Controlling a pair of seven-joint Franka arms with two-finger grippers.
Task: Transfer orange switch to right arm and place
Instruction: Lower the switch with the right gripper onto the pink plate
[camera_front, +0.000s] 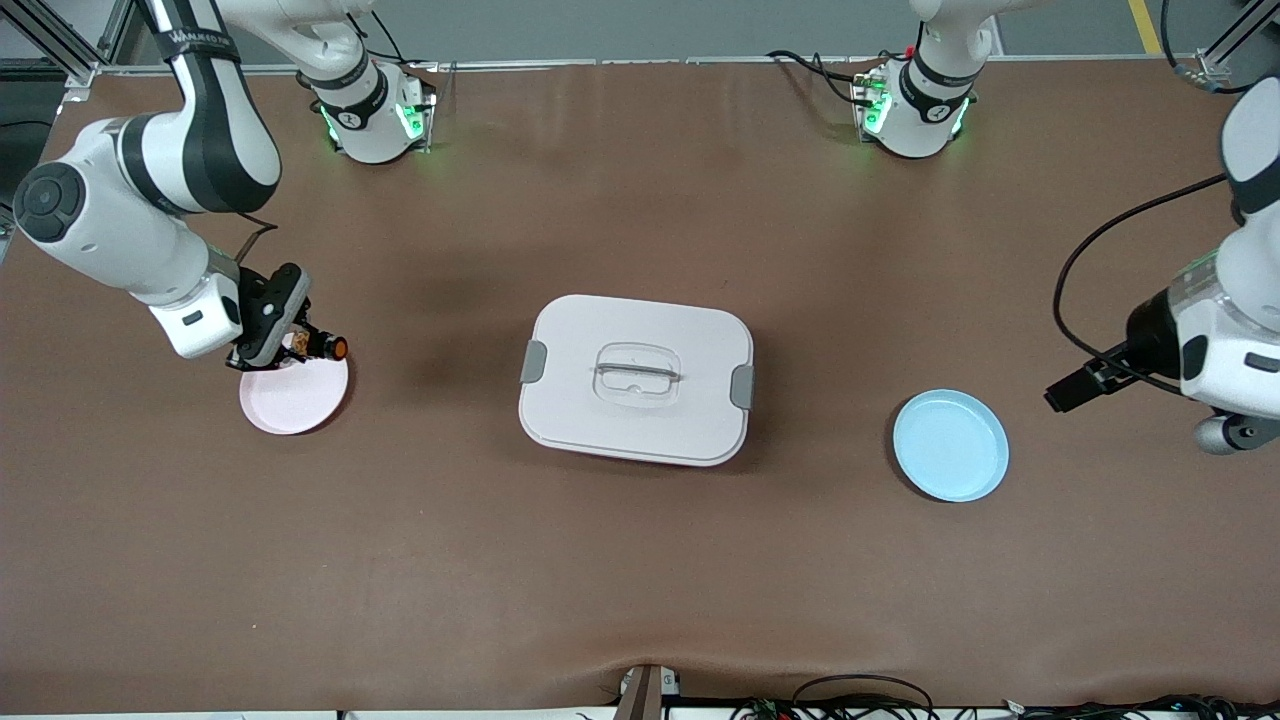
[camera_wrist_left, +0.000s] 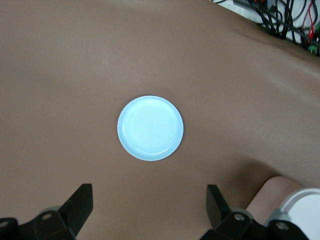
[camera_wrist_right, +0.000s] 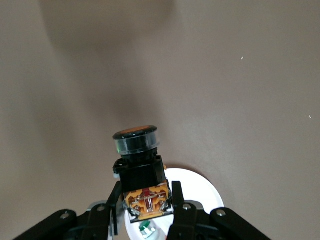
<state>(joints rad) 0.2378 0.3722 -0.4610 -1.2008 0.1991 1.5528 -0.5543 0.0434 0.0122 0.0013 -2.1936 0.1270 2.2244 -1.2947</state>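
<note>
Closest to the front camera is the light blue plate (camera_front: 950, 446), sitting flat on the brown surface (camera_front: 640, 580) toward the left arm's end. A bit farther back, in the middle, there's the white lidded box (camera_front: 636, 379) with grey latches and a clear handle on top. The pink plate (camera_front: 294, 393) sits toward the right arm's end.

The right claw (camera_front: 300, 347) hangs over the farther edge of that pink plate, clenched on the orange switch (camera_front: 326, 346) — black body pinched between the fingers, round orange-faced button end sticking out past the fingertips. In the right wrist view the switch (camera_wrist_right: 141, 170) is clearly up off the plate, not resting on it.

The left claw (camera_wrist_left: 149, 210) waits with its fingers spread wide and nothing in them — up above the surface beside the blue plate.
</note>
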